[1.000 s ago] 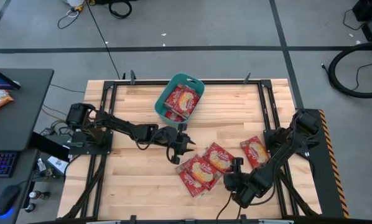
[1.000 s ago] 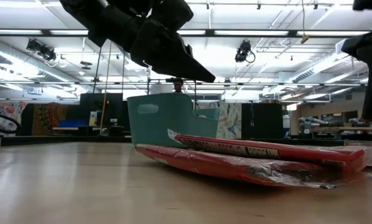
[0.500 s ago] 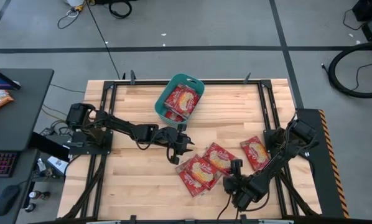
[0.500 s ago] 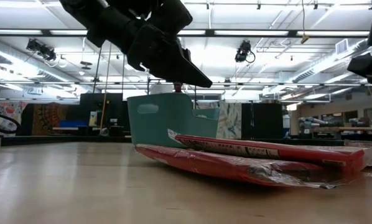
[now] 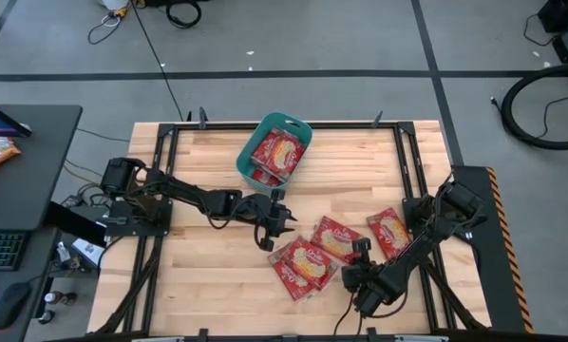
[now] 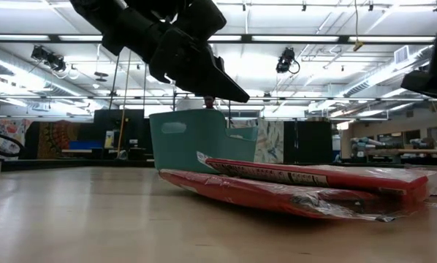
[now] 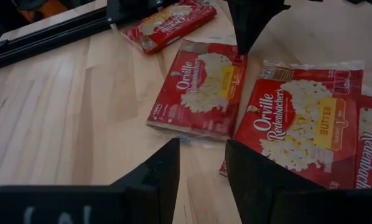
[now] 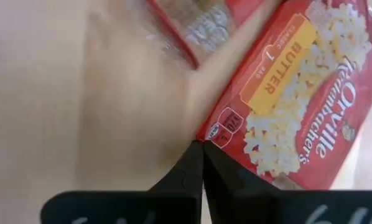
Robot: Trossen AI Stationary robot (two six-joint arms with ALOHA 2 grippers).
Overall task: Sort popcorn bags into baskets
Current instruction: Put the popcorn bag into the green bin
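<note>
Four loose popcorn bags (image 5: 312, 255) lie just beyond the left gripper (image 5: 276, 220), parted and empty; right gripper (image 5: 360, 249), closed, seemingly empty, sits nearer.

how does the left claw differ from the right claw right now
The left claw has its fingers parted, empty, above bare wood just short of the loose popcorn bags; the right claw has its fingers pressed shut, tips at the corner of a bag. The left claw sits between the basket and the pile; the right claw sits at the pile's far side from the basket. Both point toward the pile, and neither holds a bag.
</note>
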